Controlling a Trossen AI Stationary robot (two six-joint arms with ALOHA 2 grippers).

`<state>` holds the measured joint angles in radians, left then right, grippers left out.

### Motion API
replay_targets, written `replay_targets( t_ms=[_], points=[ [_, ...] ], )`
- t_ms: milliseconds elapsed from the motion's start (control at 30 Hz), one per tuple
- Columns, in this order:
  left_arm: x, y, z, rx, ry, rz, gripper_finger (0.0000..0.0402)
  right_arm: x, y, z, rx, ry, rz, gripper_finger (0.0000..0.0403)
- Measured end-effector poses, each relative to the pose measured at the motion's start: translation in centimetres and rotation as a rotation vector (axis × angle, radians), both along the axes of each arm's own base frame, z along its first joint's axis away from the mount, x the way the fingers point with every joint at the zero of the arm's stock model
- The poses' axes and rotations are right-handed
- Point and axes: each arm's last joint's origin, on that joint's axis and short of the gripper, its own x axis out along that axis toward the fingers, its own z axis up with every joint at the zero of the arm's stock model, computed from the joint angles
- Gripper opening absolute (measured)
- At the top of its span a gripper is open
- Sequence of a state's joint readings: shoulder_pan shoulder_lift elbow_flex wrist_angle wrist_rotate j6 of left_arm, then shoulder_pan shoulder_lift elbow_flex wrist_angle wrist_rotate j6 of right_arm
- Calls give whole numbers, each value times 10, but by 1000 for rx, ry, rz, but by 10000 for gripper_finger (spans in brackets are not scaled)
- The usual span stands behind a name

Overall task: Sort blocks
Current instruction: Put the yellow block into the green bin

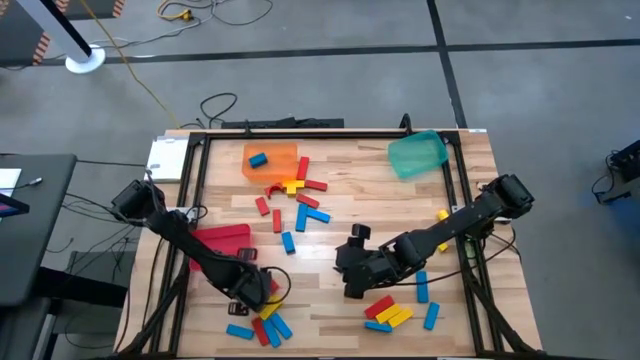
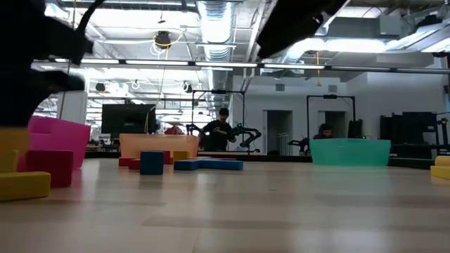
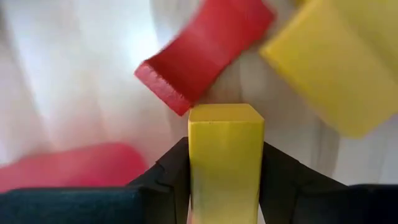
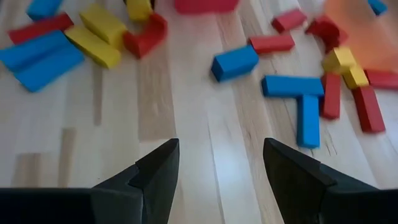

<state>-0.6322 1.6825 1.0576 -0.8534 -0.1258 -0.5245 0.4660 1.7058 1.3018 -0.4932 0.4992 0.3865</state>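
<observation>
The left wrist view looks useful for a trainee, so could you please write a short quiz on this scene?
1. True or false: the left claw has its fingers on either side of a yellow block.
2. Which colour is the block inside the orange bin? A red, B blue, C yellow.
3. Fill in: the right claw is ____ above bare table.

Key: 1 true. 2 B: one blue block lies there. 3 open, holding nothing.
</observation>
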Motion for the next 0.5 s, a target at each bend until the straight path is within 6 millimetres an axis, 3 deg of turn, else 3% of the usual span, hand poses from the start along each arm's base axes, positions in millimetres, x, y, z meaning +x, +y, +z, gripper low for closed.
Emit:
replay_targets(
  t_ms=[233, 500],
  points=[
    [20, -1, 56, 178, -121, -73, 132, 7, 8, 9, -8, -107, 76, 249],
    [48, -1, 133, 373, -434, -143, 136, 14, 11, 18, -18, -217, 124, 249]
  ],
)
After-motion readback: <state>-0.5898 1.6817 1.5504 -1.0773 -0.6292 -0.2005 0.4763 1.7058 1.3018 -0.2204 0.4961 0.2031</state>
